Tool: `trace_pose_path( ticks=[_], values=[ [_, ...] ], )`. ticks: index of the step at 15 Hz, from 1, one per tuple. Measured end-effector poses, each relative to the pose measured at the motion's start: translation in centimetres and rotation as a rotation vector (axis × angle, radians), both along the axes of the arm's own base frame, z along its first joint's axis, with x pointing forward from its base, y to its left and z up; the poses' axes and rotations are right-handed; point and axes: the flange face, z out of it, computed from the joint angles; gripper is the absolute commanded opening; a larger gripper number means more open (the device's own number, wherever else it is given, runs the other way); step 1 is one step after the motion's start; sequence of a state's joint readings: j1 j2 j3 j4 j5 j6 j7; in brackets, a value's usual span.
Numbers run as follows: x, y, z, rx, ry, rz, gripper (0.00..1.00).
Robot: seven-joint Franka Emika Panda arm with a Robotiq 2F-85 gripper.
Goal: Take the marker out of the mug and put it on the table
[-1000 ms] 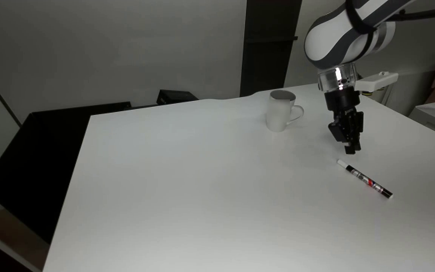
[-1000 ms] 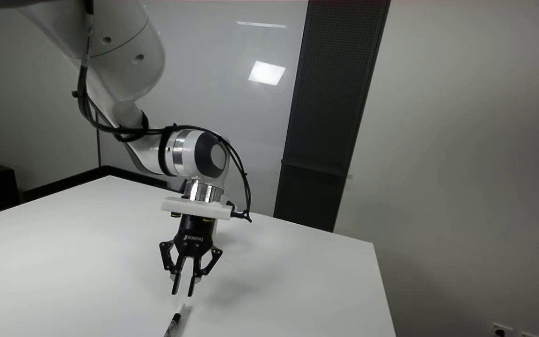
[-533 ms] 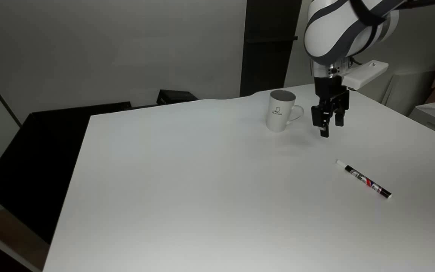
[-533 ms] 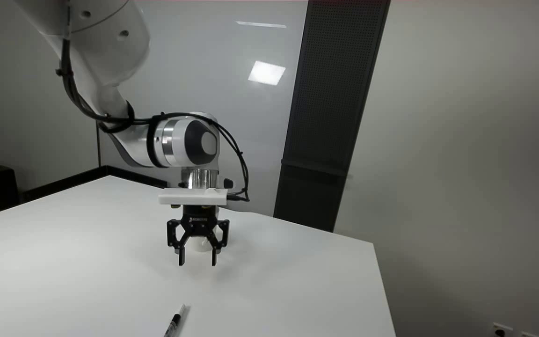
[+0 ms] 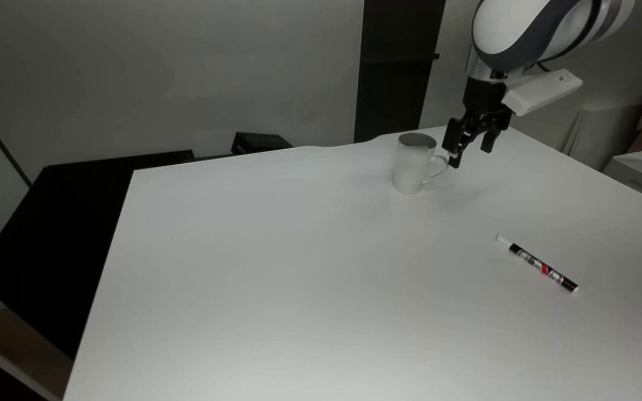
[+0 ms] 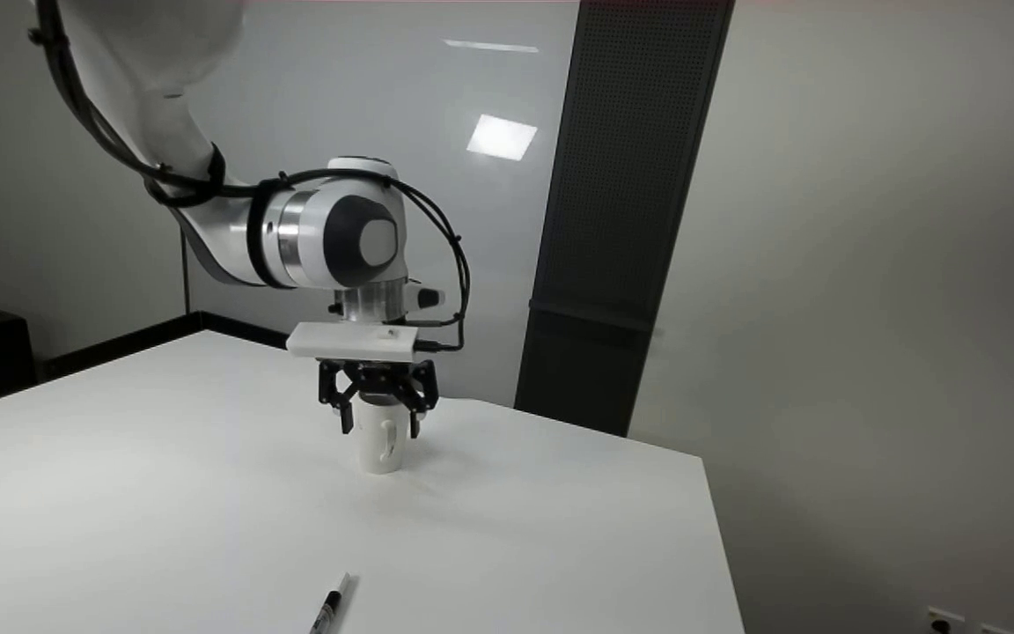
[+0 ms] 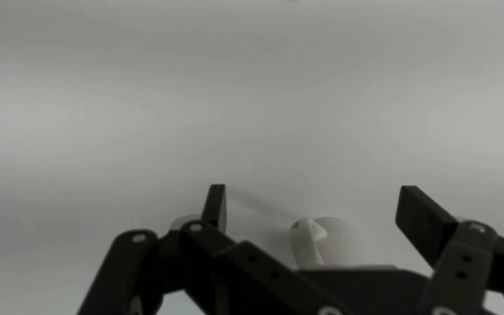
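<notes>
While a plain wall [image 6: 868,220] stands at the back in both exterior views, the white table [image 5: 243,267] spreads out before it and fills much of the lower part of each. A tall dark panel [image 6: 621,220] runs up at the back, and in an exterior view a black surface [image 5: 48,239] sits beside the table. Over the table reaches the robot arm [image 6: 349,233], white with grey patches and with black cables [image 6: 51,33] strapped along it. At its end the black gripper [image 6: 380,430] hangs angled down, its two fingers [image 7: 214,205] set wide apart; a white bar [image 6: 353,342] is fixed crosswise above them. The white mug [image 5: 410,167] is upright on the table, its handle [image 5: 436,177] on the gripper's side. In the wrist view the handle and part of the mug show low between the fingers; in an exterior view one fingertip meets the outline of the handle, but whether they touch I cannot tell. The marker [image 5: 538,263] lies flat on the table, out of the mug and well apart from both mug and gripper. Its white end is the one nearer the mug, and black bands and a red patch mark the rest.
</notes>
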State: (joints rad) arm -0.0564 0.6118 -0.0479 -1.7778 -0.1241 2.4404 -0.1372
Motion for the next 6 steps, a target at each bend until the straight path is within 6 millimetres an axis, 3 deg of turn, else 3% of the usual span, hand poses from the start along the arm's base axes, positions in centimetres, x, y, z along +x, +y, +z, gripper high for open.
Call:
trace_pose_path(
  ticks=[6],
  values=[
    [-1.21, -0.35, 0.75, 0.060, -0.017, -0.069, 1.00]
  ],
)
